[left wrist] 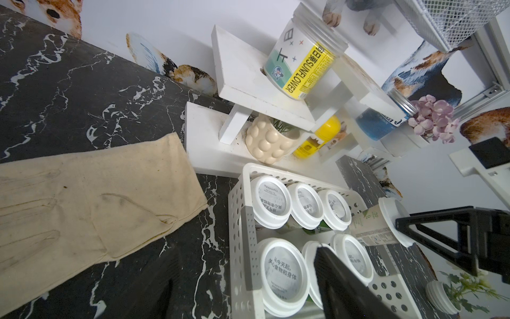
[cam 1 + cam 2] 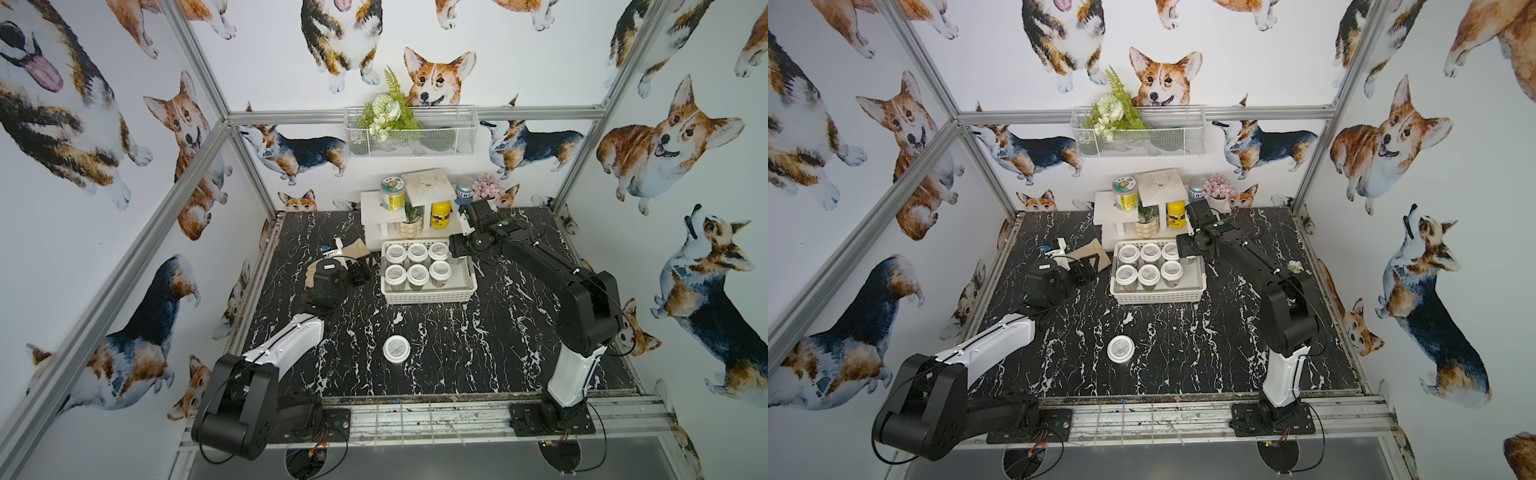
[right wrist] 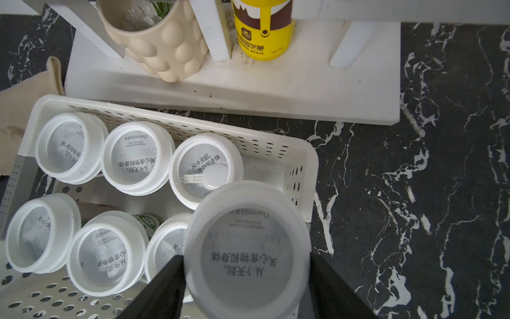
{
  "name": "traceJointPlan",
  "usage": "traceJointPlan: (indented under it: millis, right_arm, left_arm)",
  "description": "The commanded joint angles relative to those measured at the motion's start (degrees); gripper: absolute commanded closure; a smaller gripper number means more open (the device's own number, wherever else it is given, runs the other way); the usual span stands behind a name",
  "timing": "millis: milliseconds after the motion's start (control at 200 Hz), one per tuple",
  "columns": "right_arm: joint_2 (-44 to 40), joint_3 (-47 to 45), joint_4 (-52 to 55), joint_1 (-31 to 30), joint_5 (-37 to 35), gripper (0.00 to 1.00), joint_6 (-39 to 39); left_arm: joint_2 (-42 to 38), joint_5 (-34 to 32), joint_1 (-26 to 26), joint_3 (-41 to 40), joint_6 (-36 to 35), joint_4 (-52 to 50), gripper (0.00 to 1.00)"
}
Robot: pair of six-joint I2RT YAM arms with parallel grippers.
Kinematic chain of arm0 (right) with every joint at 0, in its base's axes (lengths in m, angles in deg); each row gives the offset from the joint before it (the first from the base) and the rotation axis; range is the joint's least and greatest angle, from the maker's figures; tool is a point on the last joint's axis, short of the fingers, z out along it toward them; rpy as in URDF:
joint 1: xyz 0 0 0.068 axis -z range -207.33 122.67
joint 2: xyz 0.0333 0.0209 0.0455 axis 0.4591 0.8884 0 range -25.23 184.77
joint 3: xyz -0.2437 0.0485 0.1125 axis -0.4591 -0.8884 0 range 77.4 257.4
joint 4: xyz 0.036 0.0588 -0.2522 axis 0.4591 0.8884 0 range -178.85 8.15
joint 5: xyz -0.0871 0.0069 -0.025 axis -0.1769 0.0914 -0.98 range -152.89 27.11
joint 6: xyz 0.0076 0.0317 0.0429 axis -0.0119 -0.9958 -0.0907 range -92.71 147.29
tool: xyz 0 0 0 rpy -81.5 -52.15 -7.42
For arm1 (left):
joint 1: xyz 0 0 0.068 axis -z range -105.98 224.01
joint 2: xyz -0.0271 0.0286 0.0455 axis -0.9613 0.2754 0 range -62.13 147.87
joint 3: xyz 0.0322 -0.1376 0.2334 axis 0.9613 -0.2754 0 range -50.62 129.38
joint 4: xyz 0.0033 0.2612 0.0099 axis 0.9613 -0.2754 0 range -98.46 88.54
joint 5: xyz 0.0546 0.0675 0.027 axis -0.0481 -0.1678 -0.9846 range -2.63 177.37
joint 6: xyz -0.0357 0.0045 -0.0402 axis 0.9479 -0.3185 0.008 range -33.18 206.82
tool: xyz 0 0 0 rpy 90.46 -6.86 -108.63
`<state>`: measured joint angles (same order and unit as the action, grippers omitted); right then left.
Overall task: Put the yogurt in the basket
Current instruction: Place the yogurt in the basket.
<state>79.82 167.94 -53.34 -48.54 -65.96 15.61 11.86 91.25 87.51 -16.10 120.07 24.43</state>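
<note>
Held yogurt jar (image 3: 247, 243) hangs lid up over the right end of the basket (image 2: 428, 297), clamped near its lid between the two black fingers of the right gripper (image 3: 245, 261). Can't tell whether its base touches the basket floor. Six yogurt jars (image 2: 417, 275) stand in the basket in two rows of three, lids up, packed toward the left end, with bare floor showing at the right end. Loose yogurt jar (image 2: 396, 349) sits upright on the black marble table (image 2: 478, 353), well in front of the basket and between the two arms, nothing touching it. Left gripper (image 2: 359, 272) is low, just left of the basket, jaws apart with nothing between them, above a cream glove (image 1: 82, 198) lying flat on the table. Just behind the basket's back wall is a white stepped stand (image 2: 428, 187) carrying a tall jar with yellow-green label (image 2: 392, 193), a yellow bottle (image 2: 440, 214) and a bumpy cream pot (image 3: 165, 41). White wire basket with flowers (image 2: 436, 141) hangs on the back wall.
</note>
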Motion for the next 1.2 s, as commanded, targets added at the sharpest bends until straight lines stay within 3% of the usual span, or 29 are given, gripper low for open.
traceJointPlan:
  millis: [0, 1196]
  right_arm:
    - [-0.2, -0.6, -1.9, 0.1, -1.3, 0.27, 0.4]
    - [3.7, -3.7, -5.8, -0.4, -0.5, 0.24, -0.5]
  left_arm:
    - [0.0, 0.5, 0.0, 0.5, -0.4, 1.3, 0.19]
    - [0.1, 0.5, -0.1, 0.5, -0.5, 1.3, 0.19]
